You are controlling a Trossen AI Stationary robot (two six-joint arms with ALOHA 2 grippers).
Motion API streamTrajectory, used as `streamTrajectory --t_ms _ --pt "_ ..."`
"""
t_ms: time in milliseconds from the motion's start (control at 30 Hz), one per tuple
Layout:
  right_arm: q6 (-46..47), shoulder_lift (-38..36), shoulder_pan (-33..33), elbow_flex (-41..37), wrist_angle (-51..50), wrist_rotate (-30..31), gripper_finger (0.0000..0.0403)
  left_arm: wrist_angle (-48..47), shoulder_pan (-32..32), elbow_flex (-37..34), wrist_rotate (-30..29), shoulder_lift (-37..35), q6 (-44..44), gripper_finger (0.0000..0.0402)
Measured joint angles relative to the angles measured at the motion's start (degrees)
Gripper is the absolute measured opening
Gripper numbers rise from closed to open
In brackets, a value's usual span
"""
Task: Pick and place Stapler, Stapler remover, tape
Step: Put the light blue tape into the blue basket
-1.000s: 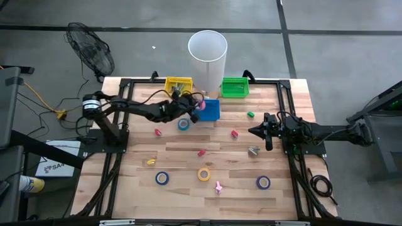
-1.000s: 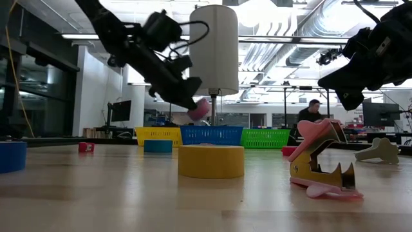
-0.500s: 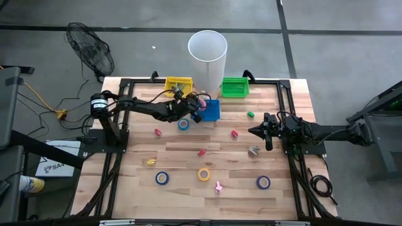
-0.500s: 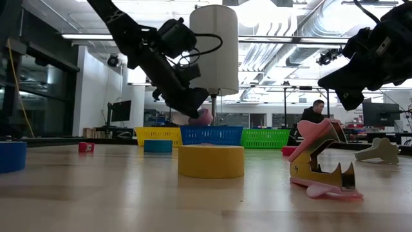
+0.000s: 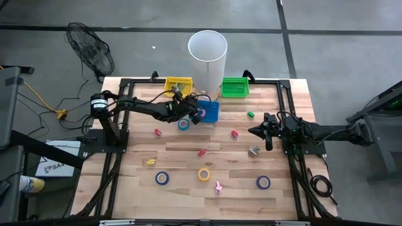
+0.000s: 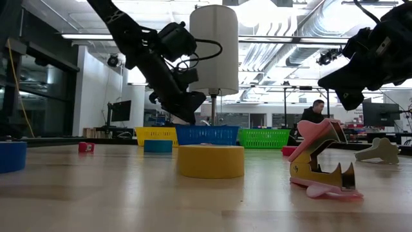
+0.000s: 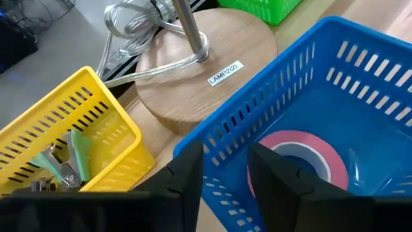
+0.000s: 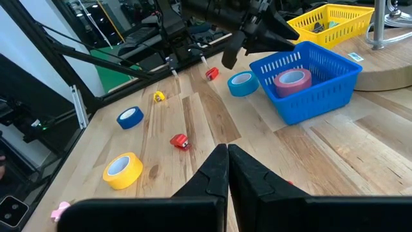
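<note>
Wooden table strewn with leftovers: pink tape lies in the blue basket, dropped from the left gripper, fingers parted. Blue tape roll, yellow roll wait; right gripper idles clenched.

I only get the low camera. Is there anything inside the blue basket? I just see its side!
Observer: Yes, a pink roll of tape lies flat inside the blue basket.
Operator: Is the arm holding it?
Observer: No. The left gripper hangs above the basket with its fingers apart and nothing between them.
Operator: What's in the yellow basket?
Observer: The yellow basket holds a green tool with metal jaws, probably a staple remover.
</note>
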Motion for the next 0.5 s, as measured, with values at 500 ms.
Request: streamTrajectory --t_ms 500 --pt "0.0 0.0 0.0 0.0 0.0 0.0 0.0000 -21.2 0.0 0.0 11.1 -10.1 2.5 0.0166"
